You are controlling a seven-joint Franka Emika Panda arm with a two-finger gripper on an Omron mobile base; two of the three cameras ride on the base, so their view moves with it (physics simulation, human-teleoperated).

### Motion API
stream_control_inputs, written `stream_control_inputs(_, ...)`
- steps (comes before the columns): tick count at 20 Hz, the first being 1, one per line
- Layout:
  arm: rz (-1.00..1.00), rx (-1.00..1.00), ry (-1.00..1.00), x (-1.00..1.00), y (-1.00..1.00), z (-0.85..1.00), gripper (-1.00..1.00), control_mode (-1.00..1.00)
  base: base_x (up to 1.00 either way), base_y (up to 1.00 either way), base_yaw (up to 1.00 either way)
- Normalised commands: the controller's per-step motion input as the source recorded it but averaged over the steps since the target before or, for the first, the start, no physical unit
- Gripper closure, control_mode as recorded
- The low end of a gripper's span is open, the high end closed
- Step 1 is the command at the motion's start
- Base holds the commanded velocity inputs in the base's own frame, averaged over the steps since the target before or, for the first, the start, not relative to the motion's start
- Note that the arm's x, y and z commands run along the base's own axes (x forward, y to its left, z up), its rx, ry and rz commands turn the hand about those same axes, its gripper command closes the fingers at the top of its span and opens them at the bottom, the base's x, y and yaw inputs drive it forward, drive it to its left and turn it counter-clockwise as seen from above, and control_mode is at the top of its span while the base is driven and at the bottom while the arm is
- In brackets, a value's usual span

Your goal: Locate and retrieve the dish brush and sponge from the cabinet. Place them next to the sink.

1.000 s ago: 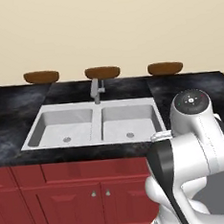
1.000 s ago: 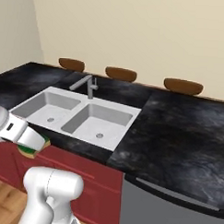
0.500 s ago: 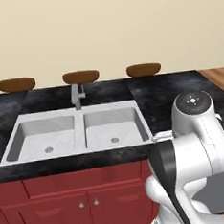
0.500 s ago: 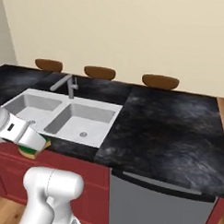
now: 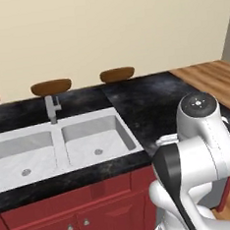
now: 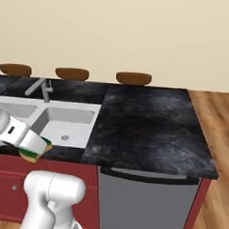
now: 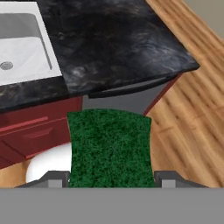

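Between my fingertips sits the sponge (image 7: 109, 148), green scrub face toward the hand camera and filling the gap from one tip to the other; my gripper (image 7: 109, 180) is spread fairly wide and closed on it across its breadth. From the right base view I see its yellow body with the green layer (image 6: 35, 151) poking out of my hand, hanging off the front edge of the counter, level with the red cupboard fronts (image 5: 71, 214) and not yet over the stone.

So the fetching half for this piece looks done, as I judge it: the sponge is out of the cabinet and riding with me. Setting it down is left.

Just past my hand lies the front edge of the black counter (image 6: 148, 132), with a grey appliance front (image 6: 145, 202) under it. Further in, the white two-basin sink (image 5: 65, 148) is let into the counter, its faucet (image 5: 52, 107) at the back edge. The bare stretch of counter off the sink's right-hand rim seems the natural landing spot.

Beyond the far edge stand three brown bar stools. No dish brush lies on the counter that I can see, so I take that one as still to be fetched.
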Motion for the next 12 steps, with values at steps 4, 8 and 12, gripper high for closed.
stream_control_inputs(4,0.0,0.0,0.0,0.0,0.0,0.0,1.0,1.0,0.19,0.34,-0.04)
stream_control_inputs(8,0.0,0.0,0.0,0.0,0.0,0.0,1.0,1.0,0.53,-0.05,0.06)
stream_control_inputs(12,0.0,0.0,0.0,0.0,0.0,0.0,1.0,1.0,0.6,-0.3,0.14)
